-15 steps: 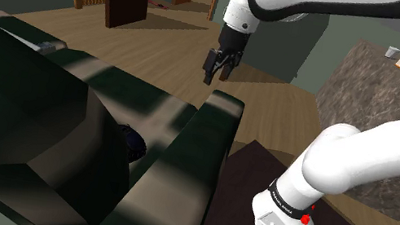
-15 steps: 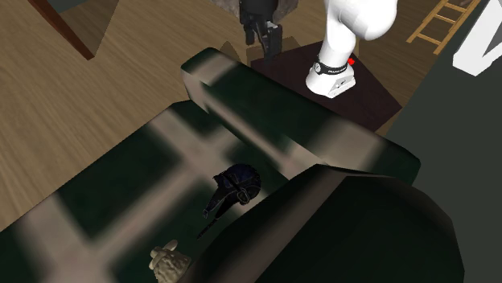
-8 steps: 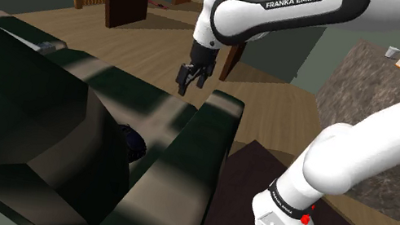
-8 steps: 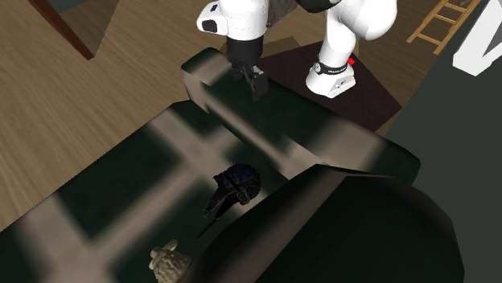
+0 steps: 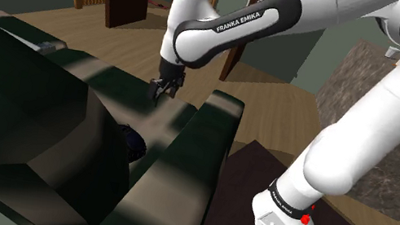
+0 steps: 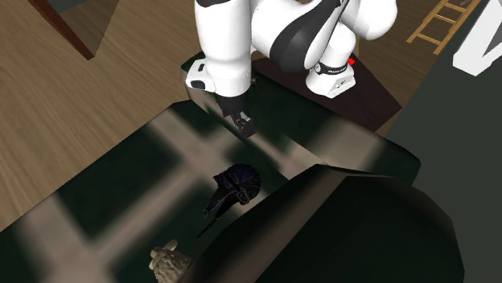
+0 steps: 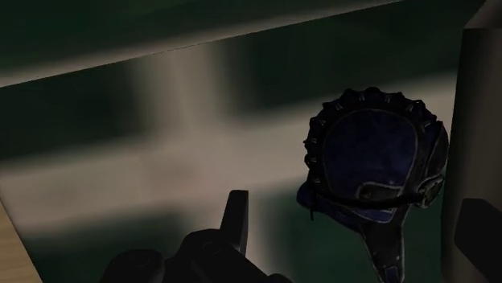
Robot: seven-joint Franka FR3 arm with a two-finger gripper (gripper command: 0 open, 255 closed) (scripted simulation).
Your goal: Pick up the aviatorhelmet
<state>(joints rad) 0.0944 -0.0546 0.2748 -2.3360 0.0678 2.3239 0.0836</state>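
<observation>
The aviator helmet (image 6: 236, 186) is dark blue-black with a studded rim and dangling straps. It lies on the seat of a dark green sofa (image 6: 121, 185), tucked into the corner where the backrest meets the armrest (image 5: 211, 134). In the shoulder view the helmet (image 5: 133, 143) peeks out behind the backrest. My gripper (image 5: 160, 91) hangs over the seat's striped part, a short way above and short of the helmet. It (image 6: 244, 125) is open and holds nothing. Seen from the wrist, the helmet (image 7: 372, 161) lies ahead and off to one side of my finger (image 7: 236, 215).
A pale small figure (image 6: 166, 259) lies on the seat beyond the helmet. The sofa's backrest (image 6: 346, 217) rises close beside the helmet. My stand (image 5: 293, 188) sits by the armrest, with a stone counter (image 5: 373, 102) behind it and wooden floor (image 6: 137, 64) around.
The arm has swung down and toward the shoulder view's left, carrying the gripper from above the floor past the armrest to low over the sofa seat. The helmet has not moved.
</observation>
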